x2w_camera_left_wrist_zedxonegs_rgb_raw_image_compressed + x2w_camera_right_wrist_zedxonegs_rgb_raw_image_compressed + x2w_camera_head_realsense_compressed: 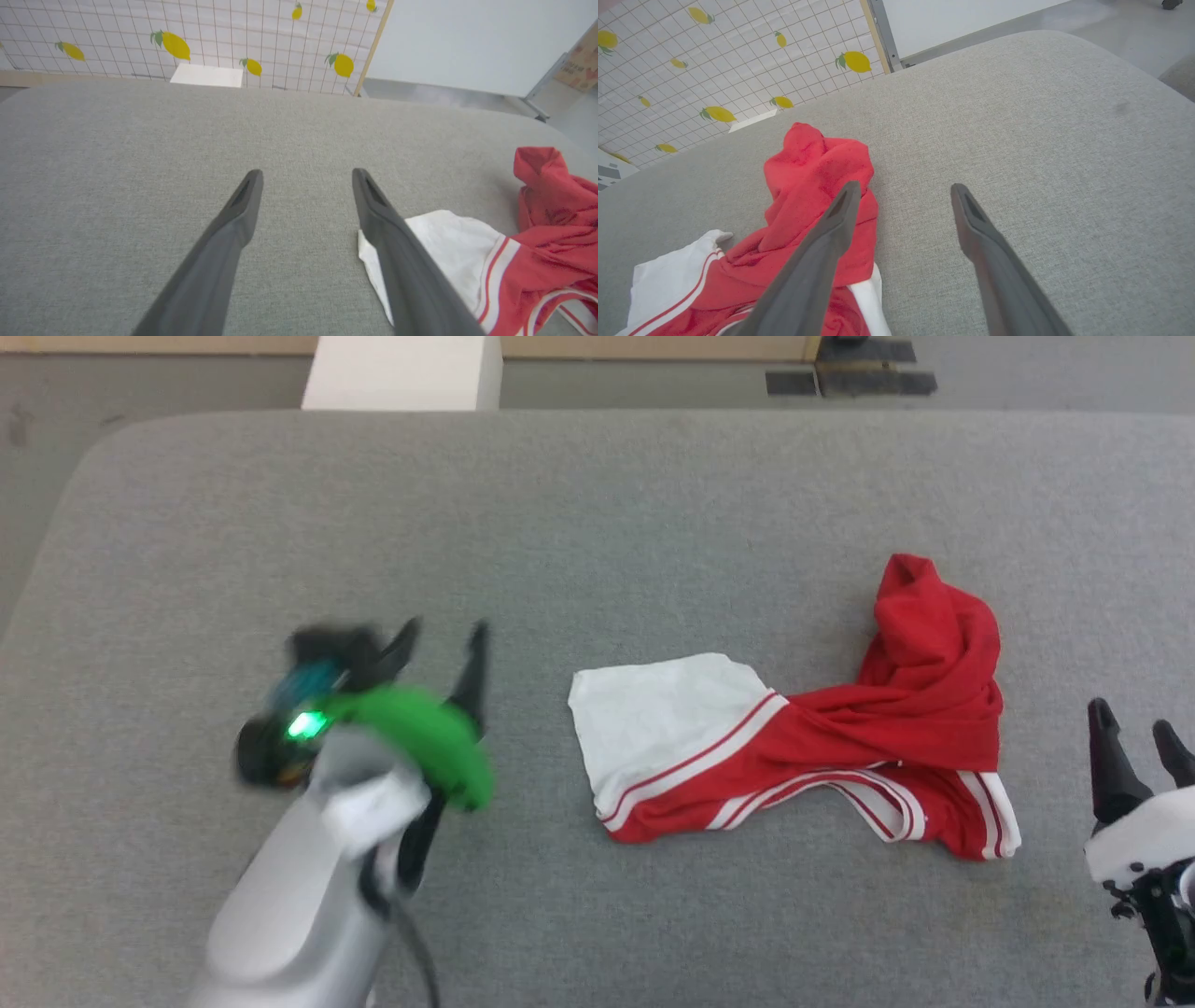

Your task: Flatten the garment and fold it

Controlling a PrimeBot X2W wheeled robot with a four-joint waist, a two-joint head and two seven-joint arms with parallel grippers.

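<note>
**Crumpled shirt on a roomy grey table**

The grey table [597, 504] has bare room on every side. The shirt [812, 747] lies bunched right of centre, clear of the edges. The left gripper [446, 628], blurred, and the right gripper [1134, 719] flank it, seemingly untouching, both with jaws apart and empty.

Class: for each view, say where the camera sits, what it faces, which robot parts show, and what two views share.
Head view: from the head, down onto the table; left end effector, right end effector show.
Left wrist view: left wrist, along its fingers toward the lemon screen.
Right wrist view: right wrist, likewise.
Shared: the garment.
</note>
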